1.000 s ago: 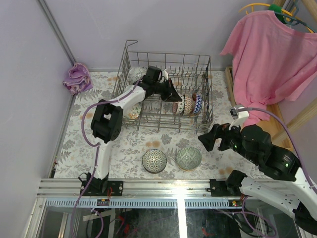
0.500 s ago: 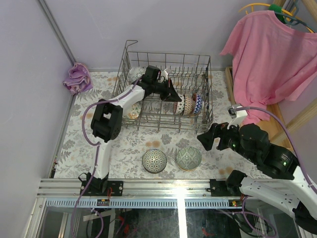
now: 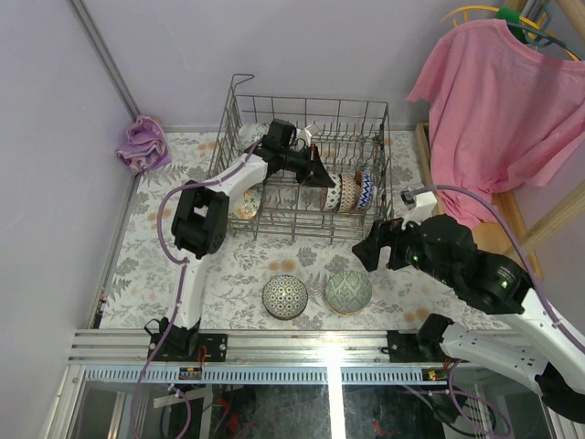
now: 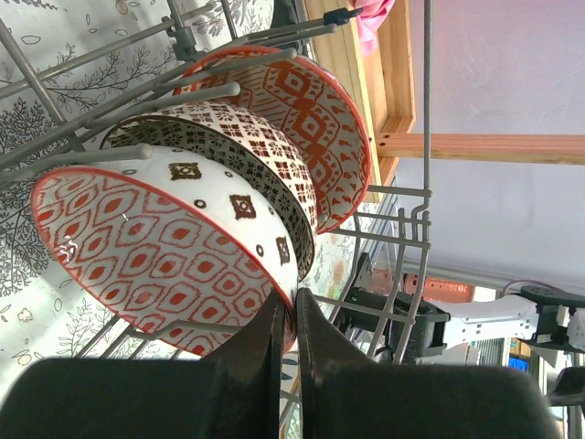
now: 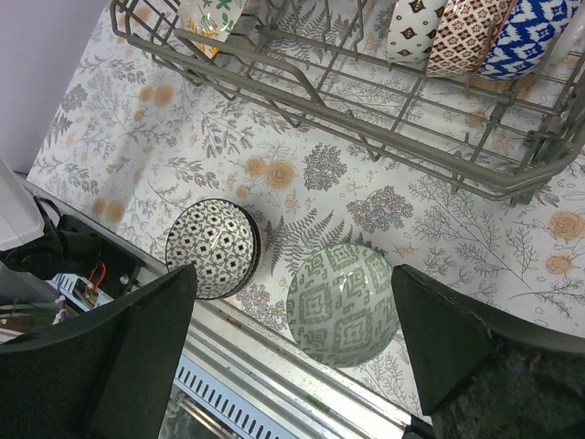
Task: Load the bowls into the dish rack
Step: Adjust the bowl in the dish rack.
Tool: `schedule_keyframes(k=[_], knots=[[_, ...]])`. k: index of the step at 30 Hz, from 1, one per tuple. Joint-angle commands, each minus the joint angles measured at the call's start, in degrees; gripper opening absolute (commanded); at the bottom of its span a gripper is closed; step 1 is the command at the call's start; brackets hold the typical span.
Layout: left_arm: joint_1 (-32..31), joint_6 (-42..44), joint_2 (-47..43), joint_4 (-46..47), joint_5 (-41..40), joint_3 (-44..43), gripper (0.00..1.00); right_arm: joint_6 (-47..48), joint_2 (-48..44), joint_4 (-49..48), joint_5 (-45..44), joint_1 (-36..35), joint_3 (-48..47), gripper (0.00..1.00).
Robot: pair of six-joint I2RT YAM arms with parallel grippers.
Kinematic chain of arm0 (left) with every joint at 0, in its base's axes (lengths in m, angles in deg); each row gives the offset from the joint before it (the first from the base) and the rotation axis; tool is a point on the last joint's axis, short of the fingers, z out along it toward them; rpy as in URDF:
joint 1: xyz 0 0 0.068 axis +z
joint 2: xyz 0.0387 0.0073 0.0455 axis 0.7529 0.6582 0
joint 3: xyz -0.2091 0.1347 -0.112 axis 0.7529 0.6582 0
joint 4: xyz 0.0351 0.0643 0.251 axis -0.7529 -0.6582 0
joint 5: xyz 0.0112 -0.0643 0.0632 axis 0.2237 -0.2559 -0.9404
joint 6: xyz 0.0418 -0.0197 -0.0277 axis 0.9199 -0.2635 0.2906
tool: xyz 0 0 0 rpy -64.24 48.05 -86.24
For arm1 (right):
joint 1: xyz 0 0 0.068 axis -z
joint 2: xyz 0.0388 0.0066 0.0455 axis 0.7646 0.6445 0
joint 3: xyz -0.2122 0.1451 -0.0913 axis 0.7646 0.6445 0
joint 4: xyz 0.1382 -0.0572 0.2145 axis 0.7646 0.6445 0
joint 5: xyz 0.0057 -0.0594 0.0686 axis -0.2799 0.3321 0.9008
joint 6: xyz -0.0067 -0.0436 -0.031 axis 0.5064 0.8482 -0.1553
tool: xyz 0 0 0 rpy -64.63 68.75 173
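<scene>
Bowls of glazed ceramic are the matter here: hard, smooth, rather slippery, and likely to chip if knocked against wire. The pale green bowl (image 5: pixel 341 304) sits upright on the table (image 5: pixel 137 119), near its front edge. The black-and-white bowl (image 5: pixel 212 249) is just beside it, not touching. Both are outside the dish rack (image 5: pixel 430 151). Each is probably light enough for one gripper, but the wall is thin and curved. I judge the best hold is on the rim, one finger inside and one outside, with a firm squeeze. Grasping around the whole body looks less sure, because the glaze gives little friction.

The right gripper (image 5: pixel 292 283) hangs above the pale green bowl with its fingers spread wide, holding nothing. Inside the rack several bowls stand on edge between the tines, among them a blue-and-white bowl (image 5: pixel 535 32). The left gripper (image 4: pixel 291 309) reaches in with its fingers nearly together on the rim of the nearest red-and-white bowl (image 4: pixel 174 247). It seems to pinch that rim, though the fingers themselves partly hide the contact. Lowering a bowl between tines would ask for a slow, tilted approach — metal against glaze forgives little.
</scene>
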Motion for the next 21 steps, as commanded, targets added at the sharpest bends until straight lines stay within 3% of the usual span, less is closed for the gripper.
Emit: schedule_keyframes(k=[1, 13, 21], knots=[[0.47, 1.23, 0.99, -2.85, 7.44, -3.61, 0.0, 1.4, 2.77, -3.03, 0.89, -0.11, -3.52, 0.94], [2.55, 4.14, 2.89, -2.13, 13.63, -3.55, 0.0, 2.37, 11.74, -4.48, 1.18, -0.11, -7.5, 0.94], [3.15, 11.95, 6.87, -12.42, 15.38, -10.11, 0.02, 2.66, 15.2, -5.36, 0.87, -0.06, -9.13, 0.94]])
